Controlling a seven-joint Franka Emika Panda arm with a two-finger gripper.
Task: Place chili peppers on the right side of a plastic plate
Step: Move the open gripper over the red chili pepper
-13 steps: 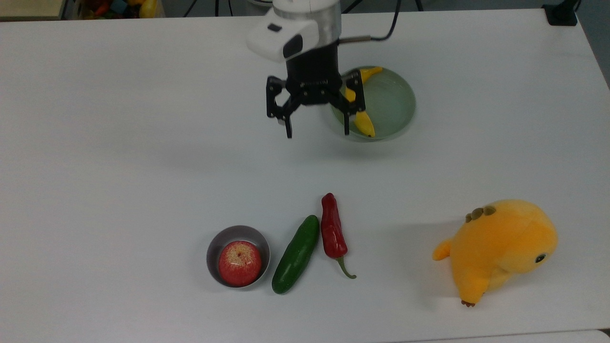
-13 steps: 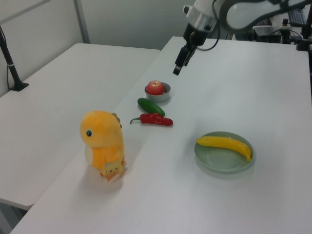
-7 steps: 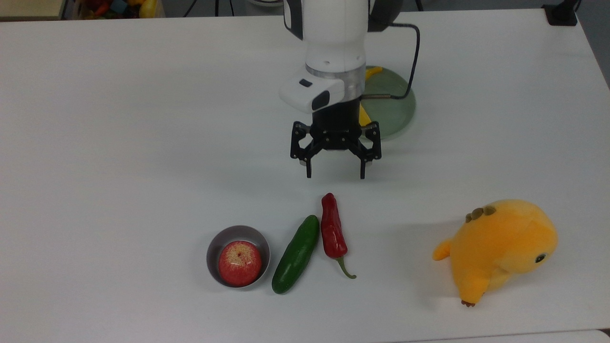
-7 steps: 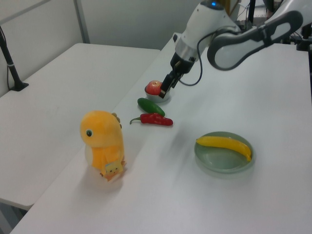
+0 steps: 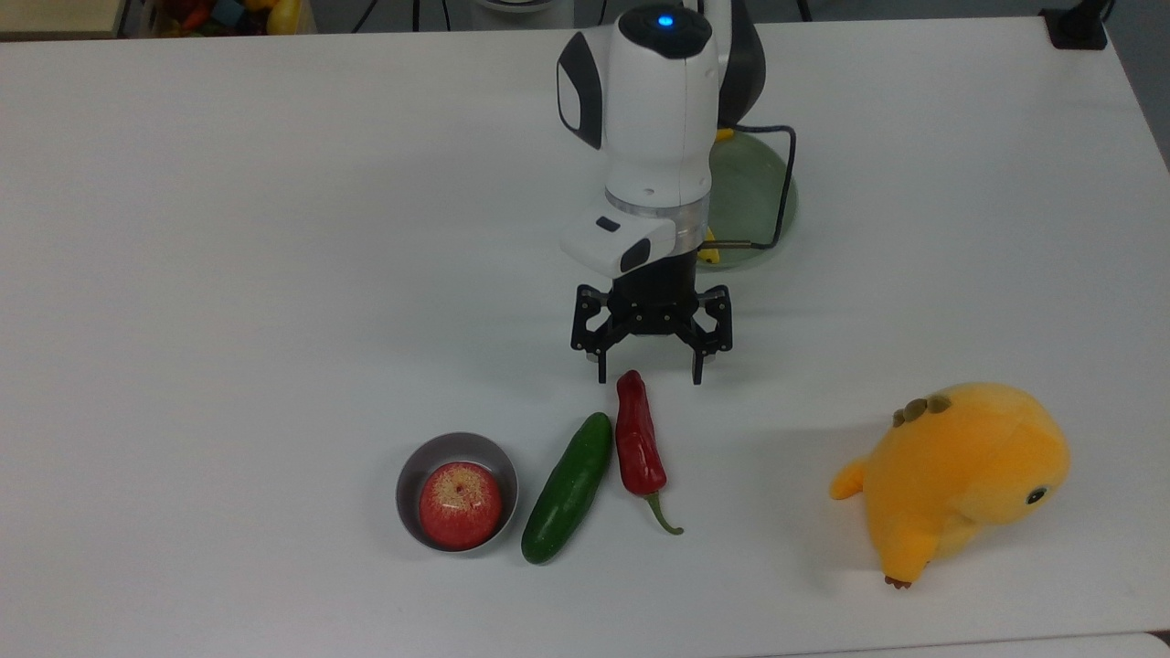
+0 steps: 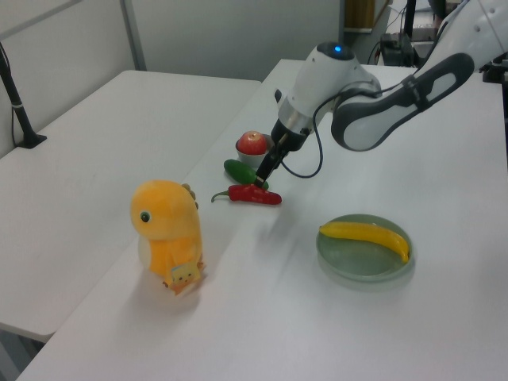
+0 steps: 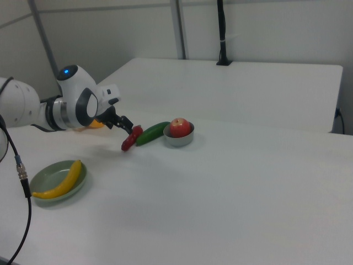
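From the top view, my pincer (image 5: 649,376) hung with its two fingers spread wide, just past the blunt tip of the red chili pepper (image 5: 637,439). The pepper lay flat on the white table (image 5: 228,274), touching nothing of mine. A green cucumber (image 5: 567,487) lay close on the top view's left of it, then a grey bowl (image 5: 408,475) with a red apple (image 5: 460,504) inside. My white arm (image 5: 654,137) hid most of the green plate (image 5: 759,196) behind it, and I could see just a bit of yellow banana (image 5: 707,251) peeking out. A yellow plush toy (image 5: 960,475) sat well apart on the top view's right.

From the left view, the whole plate (image 6: 337,266) showed, with the banana (image 6: 365,236) lying across it. My pincer (image 6: 262,176) sat right over the pepper (image 6: 254,195), close to the cucumber (image 6: 244,173).

From the right view, the plate (image 7: 41,178) and banana (image 7: 59,181) were well apart from the pepper (image 7: 130,138), and my arm hid part of the toy (image 7: 94,125).

Half a second before, my pincer was farther back from the pepper; I had come closer. The pepper, cucumber, bowl and toy had not moved.
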